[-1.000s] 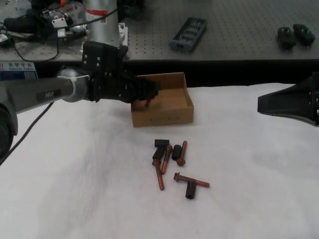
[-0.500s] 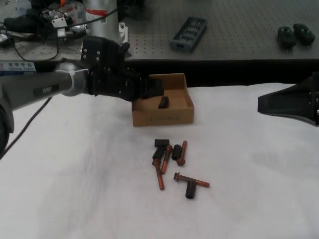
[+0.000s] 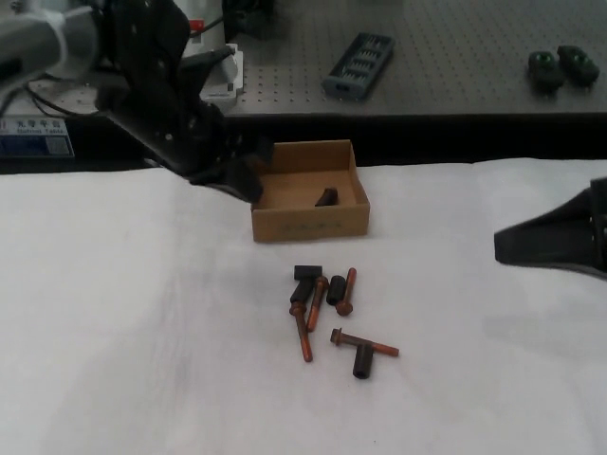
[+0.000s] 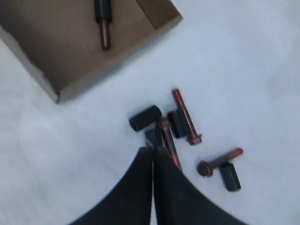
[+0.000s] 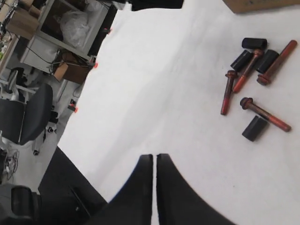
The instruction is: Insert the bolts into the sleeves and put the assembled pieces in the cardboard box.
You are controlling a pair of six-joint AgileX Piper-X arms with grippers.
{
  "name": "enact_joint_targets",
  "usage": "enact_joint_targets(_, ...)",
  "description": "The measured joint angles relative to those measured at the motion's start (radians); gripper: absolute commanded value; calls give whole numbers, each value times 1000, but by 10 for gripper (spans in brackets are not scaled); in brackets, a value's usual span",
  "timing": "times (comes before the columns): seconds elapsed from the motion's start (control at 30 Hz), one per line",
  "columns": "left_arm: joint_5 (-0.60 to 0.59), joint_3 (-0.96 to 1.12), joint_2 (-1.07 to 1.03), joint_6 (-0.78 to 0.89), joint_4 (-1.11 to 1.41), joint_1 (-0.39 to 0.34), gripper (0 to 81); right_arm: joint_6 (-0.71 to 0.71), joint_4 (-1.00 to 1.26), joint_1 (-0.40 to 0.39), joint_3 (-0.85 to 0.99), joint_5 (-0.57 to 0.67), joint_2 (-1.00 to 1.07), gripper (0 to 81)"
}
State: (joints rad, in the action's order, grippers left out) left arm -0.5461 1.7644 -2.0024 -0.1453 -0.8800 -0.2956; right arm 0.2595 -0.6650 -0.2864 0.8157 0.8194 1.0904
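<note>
Bolts sit in neither gripper. The left gripper has its two fingers pressed flat together with nothing between them, and it hangs above the white cloth just off the left wall of the cardboard box. The right gripper is likewise closed and empty, out by the cloth's right edge and well apart from the parts. One assembled piece, a bolt through its sleeve, already lies on the box floor, and the box stands at the cloth's far edge. Nearer the middle of the cloth lies the loose pile: what look like four bolts and four sleeves, several touching or crossing. The step in hand seems to be the gap between one delivery and the next pick. The next move calls for spreading the fingers and coming down on one bolt, probably the outer bolt at the pile's rim, since the packed pieces beside it could be nudged or dragged along.
</note>
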Motion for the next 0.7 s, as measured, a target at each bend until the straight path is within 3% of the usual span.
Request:
enact_joint_targets(0.13,4,-233,191,-24,-8,0,7,-79,-122,0,0,-43,0,28)
enact_joint_targets(0.3,4,-357,271,-24,10,-4,7,-128,-198,0,0,-85,0,28)
enact_joint_targets(0.4,2,-583,407,-3,80,-9,7,-134,-216,0,0,-95,0,28)
enact_joint_targets(0.47,-22,-850,619,78,175,-16,7,-134,-219,0,0,-97,0,28)
enact_joint_targets(0.7,-35,-1085,970,173,315,-15,7,-136,-224,0,0,-98,0,28)
